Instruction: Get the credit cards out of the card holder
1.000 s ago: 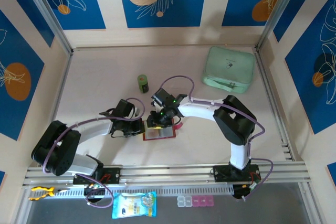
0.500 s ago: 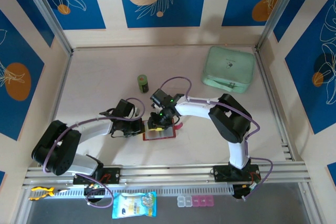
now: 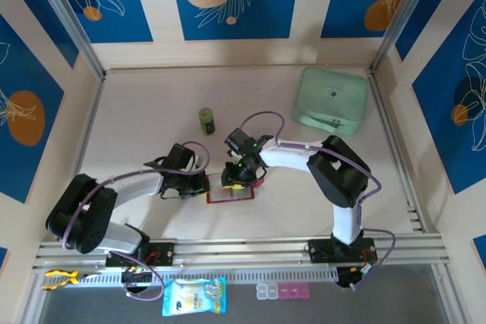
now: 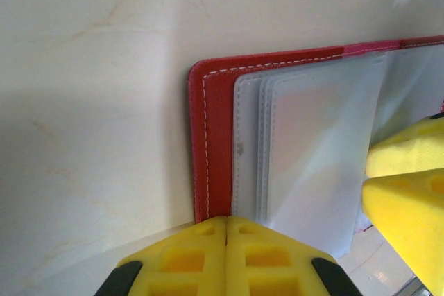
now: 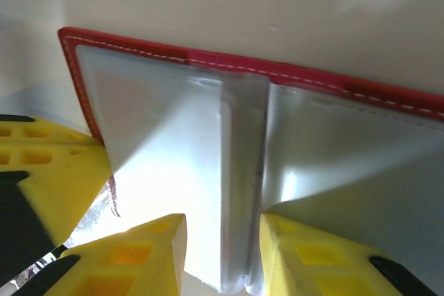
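Right wrist: flat red card holder [image 5: 208, 57], opened.
Its clear sleeves [image 5: 243, 171] are under the part-open right gripper [image 5: 222, 225]; left gripper [image 4: 225, 223] is closed fully.

The card holder [image 3: 231, 196] lies open on the table [image 3: 137, 111] between the two arms — the left gripper [image 3: 205, 186] at its left edge, the right gripper [image 3: 235, 181] over its middle. Behind it stands a small can [image 3: 206, 120]; at the right rear lies the zip pouch [image 3: 331, 100].
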Motion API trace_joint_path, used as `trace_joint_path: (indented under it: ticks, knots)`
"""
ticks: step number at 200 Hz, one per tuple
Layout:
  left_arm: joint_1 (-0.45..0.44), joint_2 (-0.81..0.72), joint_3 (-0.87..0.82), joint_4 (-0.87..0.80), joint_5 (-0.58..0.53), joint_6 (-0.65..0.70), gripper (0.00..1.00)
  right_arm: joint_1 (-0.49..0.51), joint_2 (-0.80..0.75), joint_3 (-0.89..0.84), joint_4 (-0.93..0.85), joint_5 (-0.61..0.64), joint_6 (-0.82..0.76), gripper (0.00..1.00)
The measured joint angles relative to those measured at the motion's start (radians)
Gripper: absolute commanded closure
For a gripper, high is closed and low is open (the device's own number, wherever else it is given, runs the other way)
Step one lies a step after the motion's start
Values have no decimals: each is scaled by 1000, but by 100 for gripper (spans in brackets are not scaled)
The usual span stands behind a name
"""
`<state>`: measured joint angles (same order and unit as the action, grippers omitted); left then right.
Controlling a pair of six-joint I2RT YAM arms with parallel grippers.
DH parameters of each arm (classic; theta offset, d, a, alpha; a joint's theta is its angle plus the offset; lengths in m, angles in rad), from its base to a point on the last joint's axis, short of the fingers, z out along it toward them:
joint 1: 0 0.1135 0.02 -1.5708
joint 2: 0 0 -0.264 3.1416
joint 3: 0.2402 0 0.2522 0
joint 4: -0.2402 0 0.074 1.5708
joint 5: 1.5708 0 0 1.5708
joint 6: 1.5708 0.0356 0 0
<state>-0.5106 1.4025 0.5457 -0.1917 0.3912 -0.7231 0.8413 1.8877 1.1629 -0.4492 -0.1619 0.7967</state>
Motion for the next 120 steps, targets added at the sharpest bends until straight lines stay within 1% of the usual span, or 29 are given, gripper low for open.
trace_joint_path:
  ticks: [77, 120]
  knots:
    - [0, 2, 3, -6, 0, 19, 98, 0, -43, -13, 38, -8, 1, 69]
    - [5, 2, 3, -6, 0, 27, 98, 17, -35, -3, 68, -55, 1, 69]
